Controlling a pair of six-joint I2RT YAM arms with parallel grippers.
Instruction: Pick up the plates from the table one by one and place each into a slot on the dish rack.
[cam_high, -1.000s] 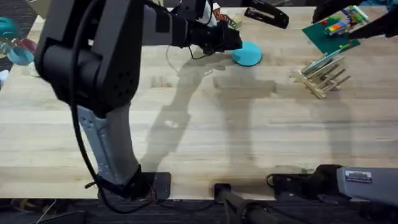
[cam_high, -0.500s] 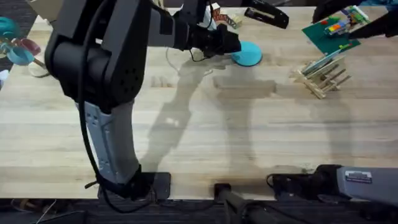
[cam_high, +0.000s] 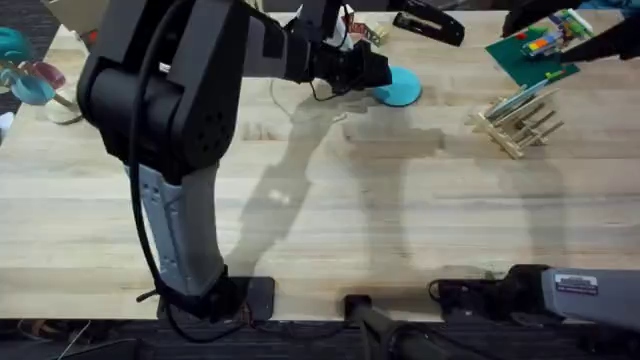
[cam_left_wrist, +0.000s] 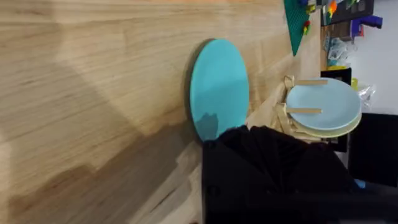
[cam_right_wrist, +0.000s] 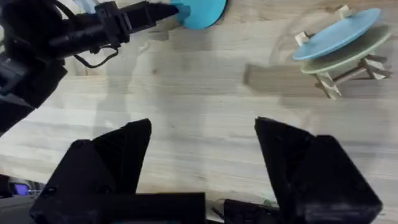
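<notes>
The left gripper (cam_high: 385, 72) reaches the near rim of a flat round turquoise plate (cam_high: 400, 87) lying at twelve o'clock on the pale wood-plank surface (cam_high: 330, 200); I cannot tell its fingers' spread. The right gripper (cam_right_wrist: 202, 155) waits wide open. At two o'clock, the small light-wood dish rack (cam_high: 517, 120) already holds two plates. No legible writing.

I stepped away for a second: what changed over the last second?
The left tool edged slightly toward the teal plate, its arm shifting a little right; nothing was grasped or released. The plate, the dish rack with its two plates, and the right arm stayed put.
</notes>
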